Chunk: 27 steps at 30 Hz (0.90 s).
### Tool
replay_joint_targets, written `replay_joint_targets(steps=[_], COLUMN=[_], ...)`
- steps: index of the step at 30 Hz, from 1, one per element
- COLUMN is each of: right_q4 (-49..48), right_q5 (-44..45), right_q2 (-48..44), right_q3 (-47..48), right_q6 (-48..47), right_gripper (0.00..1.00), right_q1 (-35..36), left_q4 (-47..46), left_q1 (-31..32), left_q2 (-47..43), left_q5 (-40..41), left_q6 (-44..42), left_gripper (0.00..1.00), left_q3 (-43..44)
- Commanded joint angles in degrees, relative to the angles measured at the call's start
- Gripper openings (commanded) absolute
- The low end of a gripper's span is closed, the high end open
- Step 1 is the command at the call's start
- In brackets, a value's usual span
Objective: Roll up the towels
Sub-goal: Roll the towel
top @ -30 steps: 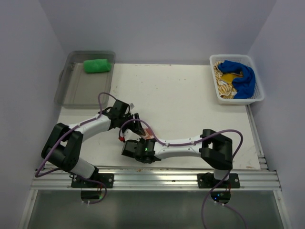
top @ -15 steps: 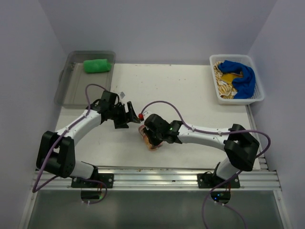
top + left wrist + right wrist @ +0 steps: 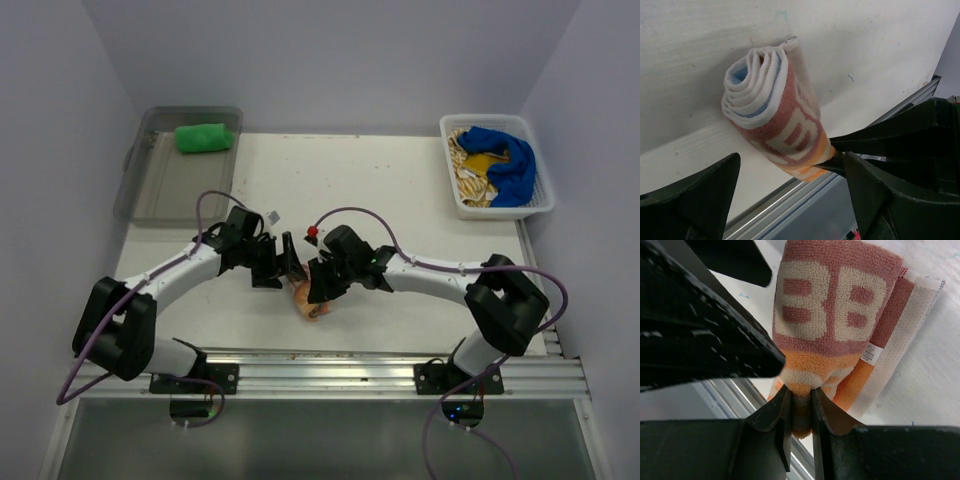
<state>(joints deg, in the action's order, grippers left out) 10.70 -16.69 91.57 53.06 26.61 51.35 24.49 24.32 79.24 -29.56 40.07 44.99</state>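
The orange-and-white towel (image 3: 305, 299) (image 3: 775, 120) (image 3: 832, 315) is a tight roll near the table's front edge, its loose flap spread beside it. My right gripper (image 3: 321, 284) (image 3: 800, 402) is shut on one end of this roll. My left gripper (image 3: 287, 262) (image 3: 790, 200) stands open at the roll's other end, fingers wide on either side and not touching it. A green towel (image 3: 204, 136) lies rolled in the clear tray (image 3: 150, 195) at back left. A blue towel (image 3: 508, 160) and a yellow-tan patterned towel (image 3: 468, 178) lie loose in the white basket (image 3: 458, 205) at back right.
The aluminium rail (image 3: 330, 372) runs along the table's front edge, just below the roll. Both arms' cables loop above the middle of the table.
My left gripper has opened wide and let go of the roll. The right gripper has turned almost in place and still pinches the roll's end.
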Motion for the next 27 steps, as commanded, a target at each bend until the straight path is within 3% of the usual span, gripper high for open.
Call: replay_joint_targets(steps=[1, 11, 23, 27], right_q4=[-4.37, -10.7, -24.14, -26.61], right_q5=[-7.21, -13.8, -19.87, -19.53], right_q2=[0.98, 1.15, 4.93, 5.37], right_q3=[-1.38, -5.51, -10.69, -12.45], right_q6=[3.53, 8.8, 17.24, 18.83], right_gripper=[0.13, 0.12, 0.11, 0.11], right_q1=[-0.99, -3.54, -5.83, -5.91], left_q4=[-5.33, -7.44, -9.2, -8.76], left_q1=[1.26, 2.14, 2.84, 2.93], left_q2=[1.52, 4.69, 6.1, 5.14], left_q5=[-1.82, -1.46, 0.82, 2.14], left_q6=[2.2, 3.52, 4.4, 4.4], left_gripper=[0.88, 0.8, 0.81, 0.88], left_q3=[-0.78, -1.22, -2.89, -4.03])
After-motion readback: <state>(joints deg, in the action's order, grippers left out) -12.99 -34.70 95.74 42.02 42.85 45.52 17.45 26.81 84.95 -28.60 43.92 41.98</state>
